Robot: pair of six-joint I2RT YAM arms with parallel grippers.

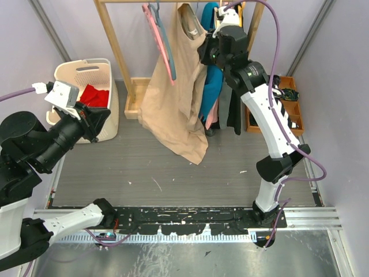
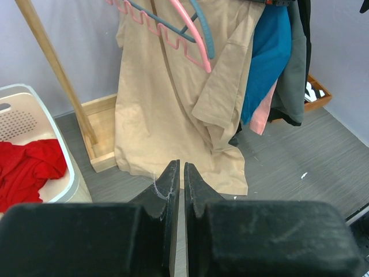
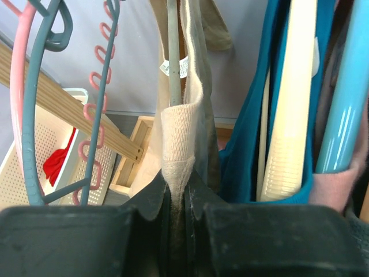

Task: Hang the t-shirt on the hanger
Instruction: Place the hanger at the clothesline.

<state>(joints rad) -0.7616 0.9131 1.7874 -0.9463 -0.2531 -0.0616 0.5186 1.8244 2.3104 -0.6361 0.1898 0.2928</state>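
Observation:
The beige t-shirt (image 1: 173, 98) hangs from the wooden rack, its hem trailing to the floor; it also shows in the left wrist view (image 2: 167, 104). My right gripper (image 1: 209, 51) is high at the rack and shut on the shirt's ribbed collar (image 3: 179, 138), with cloth pinched between the jaws (image 3: 180, 180). A thin grey bar (image 3: 172, 57), seemingly the hanger, runs up inside the collar; its hook is hidden. My left gripper (image 1: 102, 118) is shut and empty beside the basket, pointing toward the shirt (image 2: 179, 168).
A pink hanger (image 1: 164, 49) and a blue-grey hanger (image 2: 202, 29) hang left of the shirt. A teal garment (image 1: 212, 86) and dark clothes hang right of it. A white basket (image 1: 86, 66) holds red cloth (image 1: 95, 95). The rack's wooden post (image 1: 115, 46) stands behind.

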